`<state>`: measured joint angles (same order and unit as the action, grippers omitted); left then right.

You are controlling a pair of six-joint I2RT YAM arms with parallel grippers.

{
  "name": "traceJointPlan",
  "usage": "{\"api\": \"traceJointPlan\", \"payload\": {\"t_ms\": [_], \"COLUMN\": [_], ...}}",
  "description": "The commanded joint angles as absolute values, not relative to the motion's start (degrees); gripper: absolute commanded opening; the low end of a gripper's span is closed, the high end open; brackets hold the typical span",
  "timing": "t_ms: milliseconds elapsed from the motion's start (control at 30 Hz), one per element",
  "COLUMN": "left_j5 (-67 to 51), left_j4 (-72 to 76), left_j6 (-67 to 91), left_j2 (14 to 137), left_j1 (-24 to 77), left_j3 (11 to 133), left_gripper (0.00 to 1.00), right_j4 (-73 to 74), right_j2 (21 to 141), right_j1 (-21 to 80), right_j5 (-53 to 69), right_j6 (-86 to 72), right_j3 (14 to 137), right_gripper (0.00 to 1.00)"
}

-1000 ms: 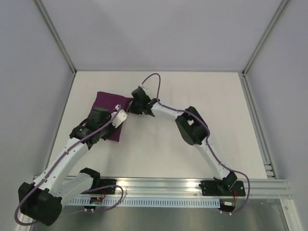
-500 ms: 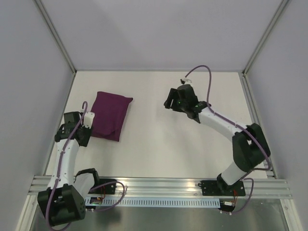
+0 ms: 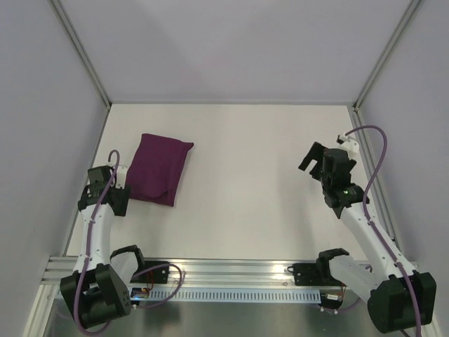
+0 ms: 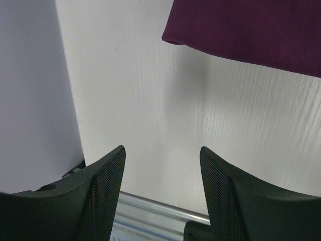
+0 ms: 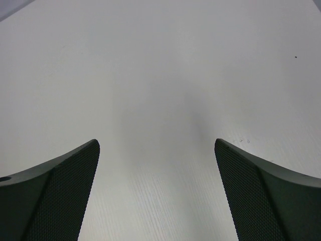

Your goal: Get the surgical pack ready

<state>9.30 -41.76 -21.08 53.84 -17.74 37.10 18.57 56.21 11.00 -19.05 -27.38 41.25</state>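
The surgical pack point(image 3: 161, 168) lies on the white table's left side as a folded deep-purple fabric bundle; whatever is inside it is hidden. My left gripper point(image 3: 105, 200) hangs by the left wall, just left of the bundle's near corner, open and empty. In the left wrist view only the bundle's edge point(image 4: 251, 30) shows at the top right, well away from the gripper point(image 4: 161, 149). My right gripper point(image 3: 317, 163) is far off on the table's right side, wide open with nothing in it. Only bare table shows between its tips in the right wrist view point(image 5: 156, 142).
An aluminium rail point(image 3: 231, 270) runs along the near edge, also seen below the left fingers point(image 4: 150, 208). The grey side wall point(image 4: 30, 90) stands close to the left gripper. Metal frame posts point(image 3: 84, 56) mark the enclosure corners.
Both arms have pulled away from the bundle: the right one swung to the table's right side and opened wide, the left one drew back to the left wall and opened further. The bundle stays put.
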Motion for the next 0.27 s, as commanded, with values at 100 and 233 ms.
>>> {"api": "traceJointPlan", "payload": {"t_ms": [100, 233], "left_j5": [10.72, 10.37], "left_j4": [-39.82, -39.81], "left_j6": [-20.13, -20.21], "left_j2": [53.09, 53.00], "left_j1": [-18.11, -18.11], "left_j3": [36.21, 35.69], "left_gripper": [0.70, 0.70], "right_j4": [18.37, 15.39], "right_j2": [54.23, 51.51], "right_j1": [11.08, 11.07], "right_j5": [-17.32, -15.47], "right_j6": [-23.39, -23.82], "right_j3": [41.31, 38.24], "right_gripper": [1.00, 1.00]}}
